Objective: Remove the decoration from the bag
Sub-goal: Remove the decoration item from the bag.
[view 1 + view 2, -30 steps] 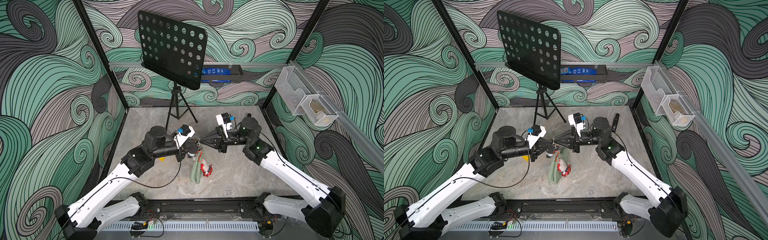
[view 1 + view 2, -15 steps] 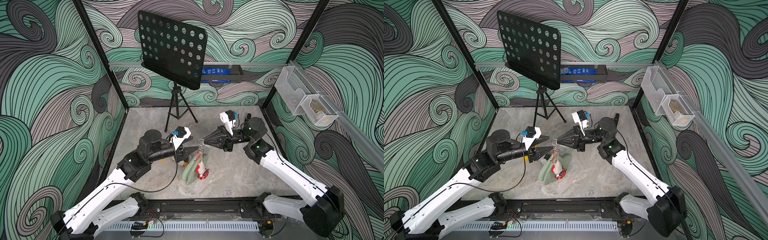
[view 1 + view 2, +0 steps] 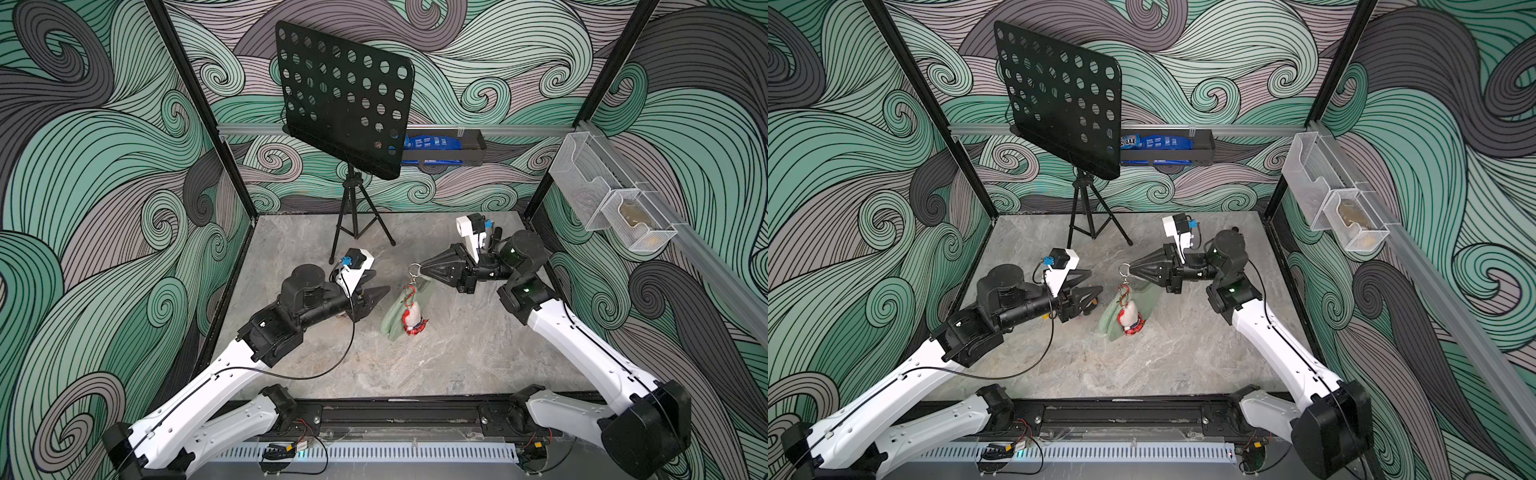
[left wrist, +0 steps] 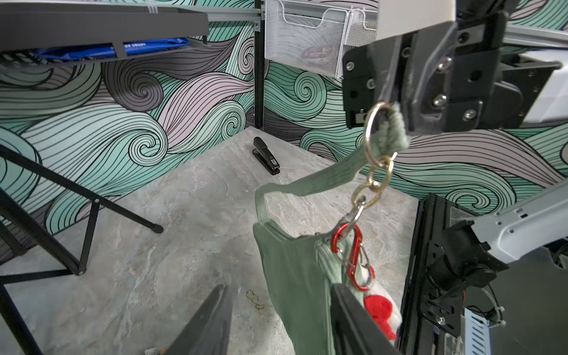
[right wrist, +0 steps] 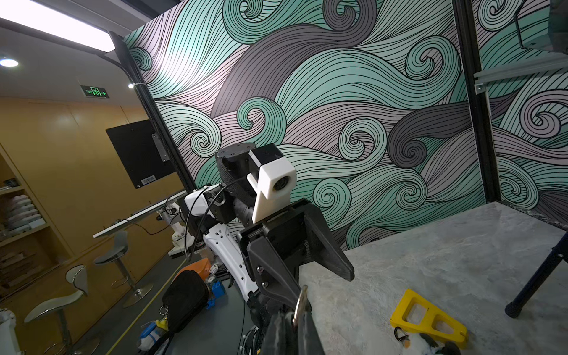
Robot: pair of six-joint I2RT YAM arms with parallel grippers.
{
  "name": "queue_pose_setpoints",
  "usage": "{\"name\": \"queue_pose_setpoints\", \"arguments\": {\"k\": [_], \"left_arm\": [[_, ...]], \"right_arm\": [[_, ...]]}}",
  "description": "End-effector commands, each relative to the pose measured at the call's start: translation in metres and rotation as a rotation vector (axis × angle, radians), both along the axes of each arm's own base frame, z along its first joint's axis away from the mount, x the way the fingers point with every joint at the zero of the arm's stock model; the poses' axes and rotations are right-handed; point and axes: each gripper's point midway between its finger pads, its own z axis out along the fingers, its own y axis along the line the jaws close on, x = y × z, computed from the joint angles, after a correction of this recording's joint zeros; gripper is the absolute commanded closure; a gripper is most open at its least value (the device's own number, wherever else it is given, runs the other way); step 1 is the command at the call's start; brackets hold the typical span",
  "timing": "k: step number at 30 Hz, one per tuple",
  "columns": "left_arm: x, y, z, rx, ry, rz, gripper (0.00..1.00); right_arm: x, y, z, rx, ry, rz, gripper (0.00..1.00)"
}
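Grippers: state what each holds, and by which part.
Right gripper pinches the sage-green cloth shoulder bag by its strap end at the metal ring. Left gripper: open, holding nothing.

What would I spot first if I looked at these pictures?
Probably the green bag hanging in the middle of the table from the right gripper's shut jaws, with a red-and-white plush charm clipped to it. Behind it, near the back wall, stands a big black music stand full of round holes.
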Motion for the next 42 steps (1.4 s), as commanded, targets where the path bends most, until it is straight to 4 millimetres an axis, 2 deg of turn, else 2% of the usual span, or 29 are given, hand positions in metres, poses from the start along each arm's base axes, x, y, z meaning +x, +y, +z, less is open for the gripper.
{"name": "queue_pose_setpoints", "arguments": {"k": [1, 5, 8, 10, 25, 33, 42], "left_arm": [[-0.002, 0.004, 0.010, -0.059, 0.051, 0.022, 0.42], [-0.022, -0.005, 0.018, -0.099, 0.085, -0.092, 0.37], [-0.039, -0.013, 0.032, -0.167, 0.104, -0.190, 0.36], [-0.042, -0.017, 0.037, -0.201, 0.118, -0.220, 0.36], [-0.025, -0.031, 0.041, -0.210, 0.078, -0.217, 0.38], [-0.015, -0.033, 0.036, -0.195, 0.063, -0.191, 0.51], [-0.020, -0.033, 0.036, -0.186, 0.046, -0.215, 0.81]], "right_arm": [[0.002, -0.004, 0.014, 0.019, -0.053, -0.052, 1.00], [0.009, -0.004, 0.019, 0.026, -0.046, -0.094, 1.00], [0.011, -0.005, 0.023, 0.039, -0.040, -0.125, 1.00], [0.009, -0.003, 0.026, 0.048, -0.044, -0.129, 1.00], [-0.013, 0.015, 0.041, 0.086, -0.052, -0.064, 1.00], [-0.015, 0.015, 0.044, 0.090, -0.052, -0.057, 1.00], [-0.016, 0.015, 0.045, 0.091, -0.055, -0.057, 1.00]]}}
